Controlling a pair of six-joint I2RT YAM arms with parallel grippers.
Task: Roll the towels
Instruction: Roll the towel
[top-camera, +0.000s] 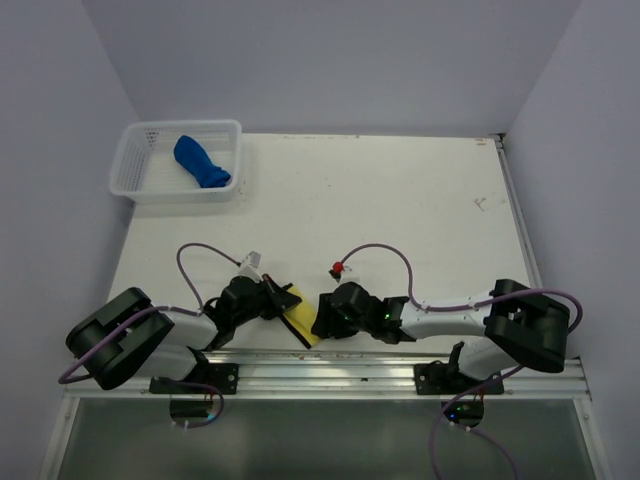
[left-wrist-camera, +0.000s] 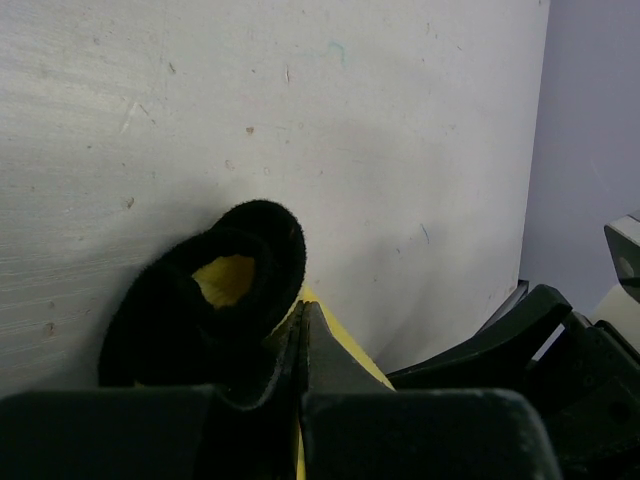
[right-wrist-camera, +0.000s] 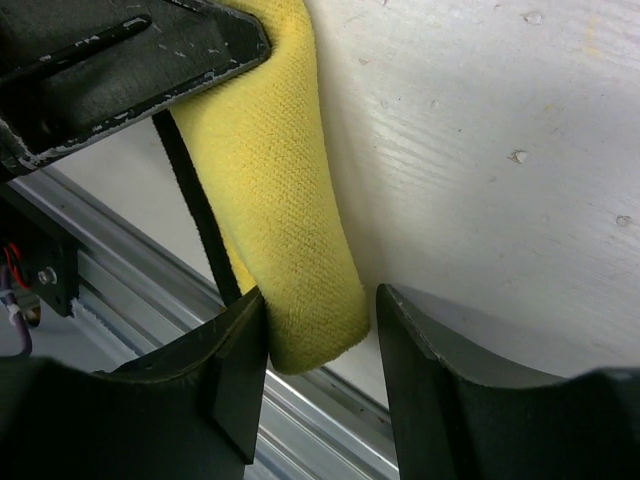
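Top view: the blue towel (top-camera: 200, 162) lies bunched in the white mesh basket (top-camera: 178, 196), upper left. The yellow towel (top-camera: 303, 320) sits at lower centre, at the near edge of the table (top-camera: 400, 200), between the left gripper (top-camera: 283, 297) and the right gripper (top-camera: 325, 312).

Left wrist view: I see the jaws pinched tight on a thin yellow edge, with the black-backed roll curling at lower left.

Right wrist view: the jaws stand apart, straddling the roll's end, and one finger touches it.

I judge the cloth soft, light and prone to unrolling, so I'd grip the roll's ends, not a loose flap.

Robot lab cell
A white desk (top-camera: 400, 200) is boxed in by plain walls (top-camera: 330, 60); arms (top-camera: 440, 315) are bolted to an aluminium rail (top-camera: 330, 366).
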